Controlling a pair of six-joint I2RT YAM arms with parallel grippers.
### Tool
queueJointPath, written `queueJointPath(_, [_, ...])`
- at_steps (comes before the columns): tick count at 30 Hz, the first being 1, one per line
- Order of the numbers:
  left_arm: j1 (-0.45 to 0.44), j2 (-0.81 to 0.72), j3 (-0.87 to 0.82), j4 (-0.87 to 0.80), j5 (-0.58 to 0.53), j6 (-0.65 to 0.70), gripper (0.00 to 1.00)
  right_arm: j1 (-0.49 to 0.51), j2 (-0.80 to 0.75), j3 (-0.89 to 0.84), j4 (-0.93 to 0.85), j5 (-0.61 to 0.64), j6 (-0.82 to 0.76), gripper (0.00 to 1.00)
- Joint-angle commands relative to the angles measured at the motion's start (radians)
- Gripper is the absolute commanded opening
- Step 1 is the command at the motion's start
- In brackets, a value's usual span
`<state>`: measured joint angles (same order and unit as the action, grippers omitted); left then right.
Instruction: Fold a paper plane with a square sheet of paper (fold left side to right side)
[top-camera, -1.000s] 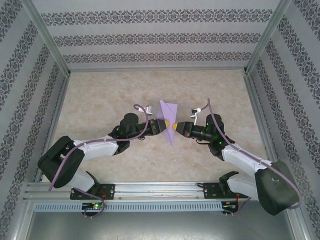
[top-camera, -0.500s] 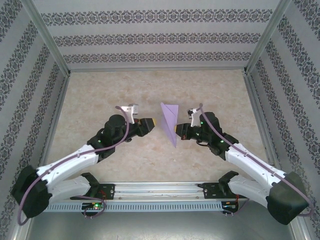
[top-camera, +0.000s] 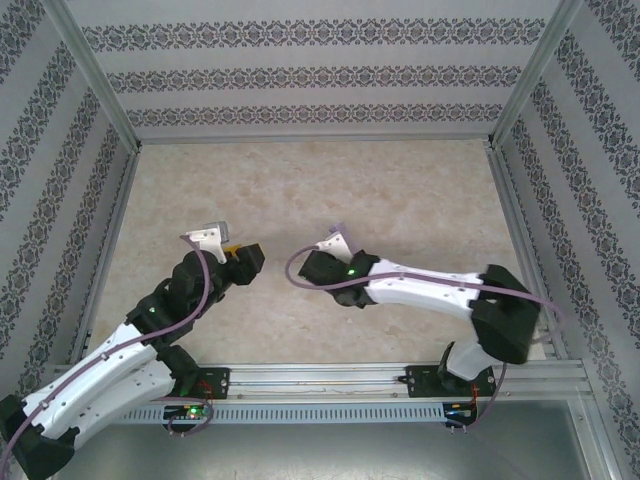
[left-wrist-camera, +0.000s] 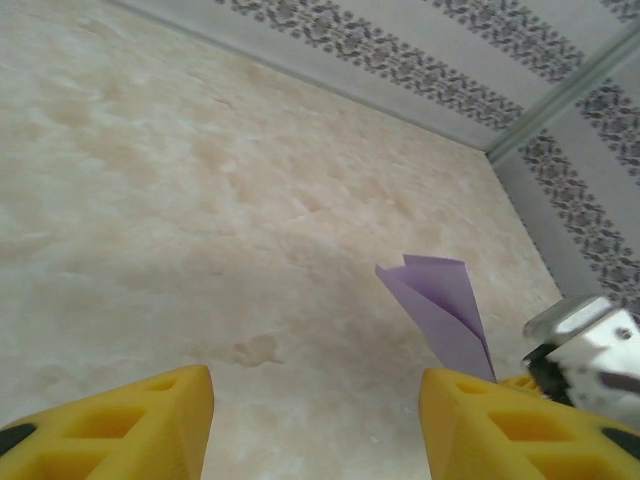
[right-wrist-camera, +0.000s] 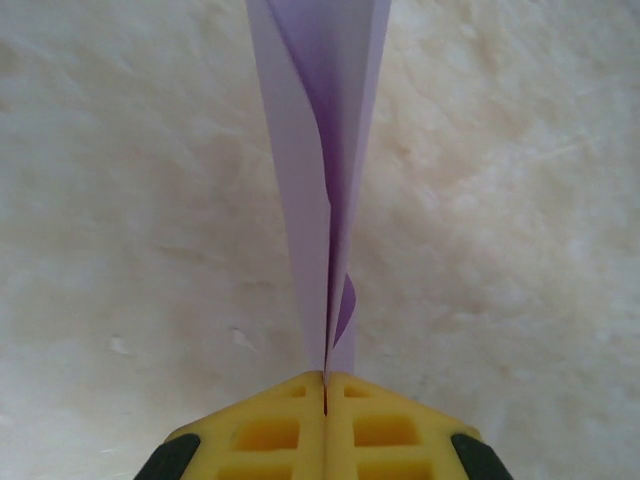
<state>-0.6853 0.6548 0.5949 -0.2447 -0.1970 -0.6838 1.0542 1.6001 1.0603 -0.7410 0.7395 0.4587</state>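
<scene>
The right gripper (right-wrist-camera: 325, 383), nearest its own wrist camera, has its yellow pads (right-wrist-camera: 270, 430) pressed together on the nose end of the paper plane (right-wrist-camera: 318, 150), right on the central crease. From that pinch the lavender dart runs away over the marble-pattern table (right-wrist-camera: 520, 250). One layer curls loose beside the crease. Whether the tail touches the table I cannot tell.

Farther off, the left gripper (left-wrist-camera: 315, 425) stands spread and empty, well apart from the plane. The plane's pointed flaps show beyond one of its fingers. The patterned wall (left-wrist-camera: 420, 50) is behind everything.

The folding looks finished, so the step in hand is probably carrying the plane or setting it down. To do that well:
- Hold the pinch on the crease itself, because paper this thin will likely bend away from a grip on a single flap.
- Move slowly, so the loose layer does not catch air and open the fold.
- Lower until the keel rests on the table, and only then part the pads.
- Leave the left arm out to the side, clear of the wings.
</scene>
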Motion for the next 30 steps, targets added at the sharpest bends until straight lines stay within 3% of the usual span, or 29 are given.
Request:
queueJointPath(1, [0.010, -0.020, -0.003, -0.097, -0.076, 0.015, 0.56, 0.021, 0.106, 0.055, -0.123, 0.143, 0.035, 0.03])
queueJointPath(6, [0.010, -0.013, -0.007, -0.102, -0.065, 0.004, 0.57, 0.029, 0.258, 0.112, -0.102, -0.003, 0.040, 0.18])
queueJointPath(10, [0.013, 0.002, -0.015, -0.086, -0.050, 0.003, 0.58, 0.027, 0.251, 0.100, -0.016, -0.173, 0.039, 0.35])
queueJointPath(16, [0.018, 0.071, -0.038, -0.006, 0.014, -0.012, 0.60, -0.003, 0.066, 0.026, 0.038, -0.265, 0.046, 0.52])
queueJointPath(22, [0.019, 0.253, -0.050, 0.156, 0.149, -0.059, 0.60, -0.080, -0.185, -0.137, 0.156, -0.329, 0.042, 0.65])
queueJointPath(25, [0.017, 0.375, -0.034, 0.248, 0.241, -0.091, 0.59, -0.151, -0.317, -0.243, 0.233, -0.380, 0.040, 0.73])
queueJointPath(30, [-0.007, 0.577, -0.008, 0.437, 0.351, -0.156, 0.59, -0.342, -0.522, -0.414, 0.351, -0.571, 0.081, 0.86])
